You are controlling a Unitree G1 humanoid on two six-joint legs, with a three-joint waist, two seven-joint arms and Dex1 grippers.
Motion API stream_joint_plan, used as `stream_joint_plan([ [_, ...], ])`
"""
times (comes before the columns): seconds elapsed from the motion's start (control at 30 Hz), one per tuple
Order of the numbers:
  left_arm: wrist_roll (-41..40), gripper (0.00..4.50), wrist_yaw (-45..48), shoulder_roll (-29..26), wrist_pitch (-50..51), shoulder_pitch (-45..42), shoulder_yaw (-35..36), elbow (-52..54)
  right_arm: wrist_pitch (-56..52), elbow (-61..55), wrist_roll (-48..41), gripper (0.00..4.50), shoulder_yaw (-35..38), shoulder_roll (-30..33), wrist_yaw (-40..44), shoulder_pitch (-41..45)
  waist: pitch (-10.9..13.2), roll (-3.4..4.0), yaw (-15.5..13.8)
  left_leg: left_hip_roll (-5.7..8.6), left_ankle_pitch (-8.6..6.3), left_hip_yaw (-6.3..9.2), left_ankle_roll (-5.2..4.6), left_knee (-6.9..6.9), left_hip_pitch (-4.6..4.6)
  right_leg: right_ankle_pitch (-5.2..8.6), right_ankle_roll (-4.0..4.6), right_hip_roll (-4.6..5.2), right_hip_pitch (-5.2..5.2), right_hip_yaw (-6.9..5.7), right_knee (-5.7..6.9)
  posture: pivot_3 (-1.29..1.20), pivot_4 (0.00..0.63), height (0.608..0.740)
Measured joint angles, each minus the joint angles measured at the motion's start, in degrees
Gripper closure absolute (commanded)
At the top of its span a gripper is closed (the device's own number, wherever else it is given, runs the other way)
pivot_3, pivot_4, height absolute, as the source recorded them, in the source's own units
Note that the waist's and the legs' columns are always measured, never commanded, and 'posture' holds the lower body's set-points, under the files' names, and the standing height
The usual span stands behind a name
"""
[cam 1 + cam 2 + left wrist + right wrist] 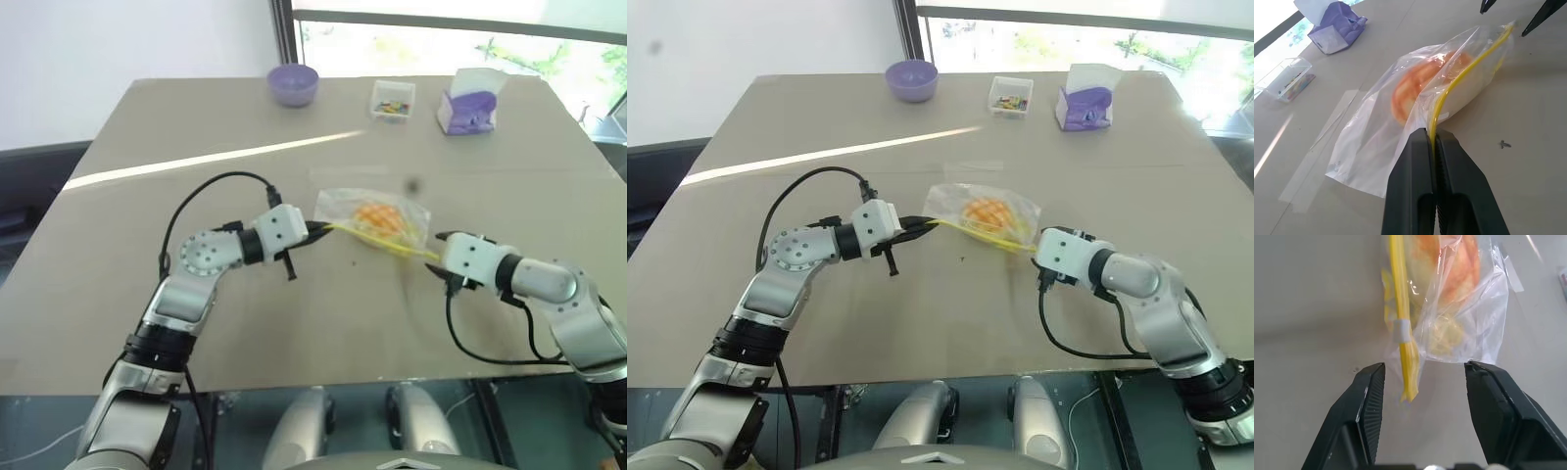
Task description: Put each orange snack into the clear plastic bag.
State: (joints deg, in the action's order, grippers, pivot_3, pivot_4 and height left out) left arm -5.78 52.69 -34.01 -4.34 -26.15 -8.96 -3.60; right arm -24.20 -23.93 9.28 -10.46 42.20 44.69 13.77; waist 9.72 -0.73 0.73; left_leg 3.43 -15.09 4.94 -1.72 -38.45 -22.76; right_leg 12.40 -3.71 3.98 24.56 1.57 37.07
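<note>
The bench carries everything. Mid-bench lies the bag, with the snack inside it and a small yellowish bit beside that. The left claw is clamped on one end of the bag's yellow strip; the right claw stands agape around the strip's other end, not touching it. At the far edge sit a purple bowl, a purple carton, and a small clear box of colourful bits.
</note>
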Motion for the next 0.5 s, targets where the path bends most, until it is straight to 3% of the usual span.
stream_joint_plan([
  [0.13,0.0,4.5,-0.05,0.0,0.07,0.0,0.0,0.0,-0.55,-0.16,-0.76,1.67,0.0,-0.38,-0.1,0.07,0.0,0.0,-0.05,0.0,0.0,0.0,0.0,0.0,0.0,0.0,0.0,0.0,0.0,0.0,0.01,0.0,0.15,0.74],
  [0.23,0.0,4.5,-0.14,0.01,0.14,0.0,0.0,0.01,-0.53,0.01,-0.74,2.42,-0.37,-1.08,-0.24,0.35,0.0,0.0,-0.02,0.0,0.0,0.0,0.0,0.0,0.0,0.0,0.0,0.0,0.0,0.0,0.01,0.0,0.15,0.74],
  [0.37,0.0,4.5,-0.46,0.04,0.32,0.01,0.0,0.15,-0.11,2.15,-0.62,4.47,-1.64,-2.77,-0.6,1.16,0.0,0.0,-0.04,0.0,0.0,0.0,0.0,0.0,0.01,0.0,0.0,0.0,0.0,0.0,0.02,0.0,0.15,0.74],
  [0.5,0.0,4.5,-0.54,0.04,0.59,0.02,0.0,0.23,-0.13,2.68,-0.58,4.47,-2.03,-2.96,-0.74,1.15,0.0,0.0,-0.06,0.01,0.0,0.0,0.0,-0.01,0.0,0.0,0.0,0.01,0.0,0.0,0.02,0.0,0.15,0.74],
])
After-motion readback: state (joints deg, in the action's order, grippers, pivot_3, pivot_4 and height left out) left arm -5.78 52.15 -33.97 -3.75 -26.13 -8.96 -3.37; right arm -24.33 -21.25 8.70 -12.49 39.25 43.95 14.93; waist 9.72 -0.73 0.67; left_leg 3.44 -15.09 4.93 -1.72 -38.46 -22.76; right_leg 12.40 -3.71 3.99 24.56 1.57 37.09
